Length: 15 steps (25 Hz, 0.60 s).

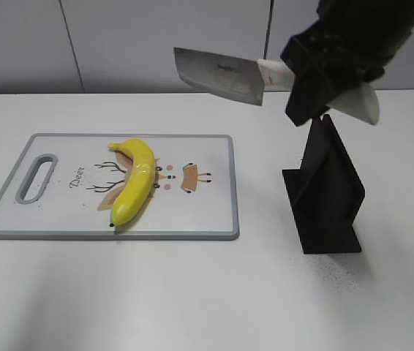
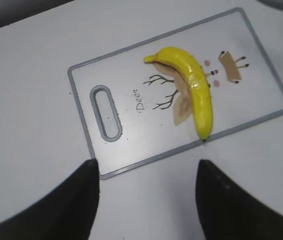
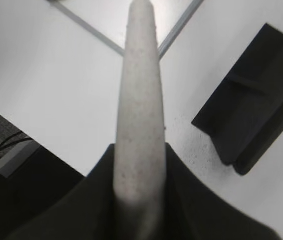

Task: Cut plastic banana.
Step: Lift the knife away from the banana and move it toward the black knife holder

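A yellow plastic banana (image 1: 135, 180) lies on a white cutting board (image 1: 207, 212) with a grey rim and a deer drawing; both also show in the left wrist view, the banana (image 2: 194, 85) on the board (image 2: 126, 75). My right gripper (image 1: 317, 80) is shut on the white handle (image 3: 139, 105) of a cleaver. It holds the knife's steel blade (image 1: 218, 73) in the air, above and to the right of the board. My left gripper (image 2: 146, 172) is open and empty, above the table near the board's front corner. It does not show in the exterior view.
A black knife stand (image 1: 328, 194) stands on the white table right of the board, below my right gripper; it also shows in the right wrist view (image 3: 254, 112). The board has a handle slot (image 1: 37, 177) at its left end.
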{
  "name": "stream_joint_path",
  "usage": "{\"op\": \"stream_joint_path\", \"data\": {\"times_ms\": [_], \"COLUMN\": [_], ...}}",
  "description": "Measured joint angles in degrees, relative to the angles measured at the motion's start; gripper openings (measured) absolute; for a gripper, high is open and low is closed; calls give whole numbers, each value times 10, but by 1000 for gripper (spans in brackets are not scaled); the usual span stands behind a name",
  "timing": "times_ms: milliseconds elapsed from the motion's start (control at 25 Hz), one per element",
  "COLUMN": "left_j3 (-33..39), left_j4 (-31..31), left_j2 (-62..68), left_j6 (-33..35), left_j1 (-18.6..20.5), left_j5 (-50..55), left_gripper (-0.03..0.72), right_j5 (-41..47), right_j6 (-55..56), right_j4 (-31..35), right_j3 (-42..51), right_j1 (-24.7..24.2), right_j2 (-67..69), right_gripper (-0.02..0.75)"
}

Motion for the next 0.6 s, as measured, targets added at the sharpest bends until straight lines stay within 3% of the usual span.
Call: {"op": "stream_joint_path", "data": {"times_ms": [360,600], "left_j3": [17,128], "left_j4": [-19,-2], "left_j2": [-110,-208], "left_j6": [-18,-18], "left_j1": [0,0], "left_j5": [0,1], "left_gripper": [584,584], "right_j5": [-84,-124], "right_j6": [50,121], "right_j4": [2,-3], "right_j3": [184,248], "right_j1": [0,0], "right_j2": [-157,-234], "right_gripper": [183,183]}}
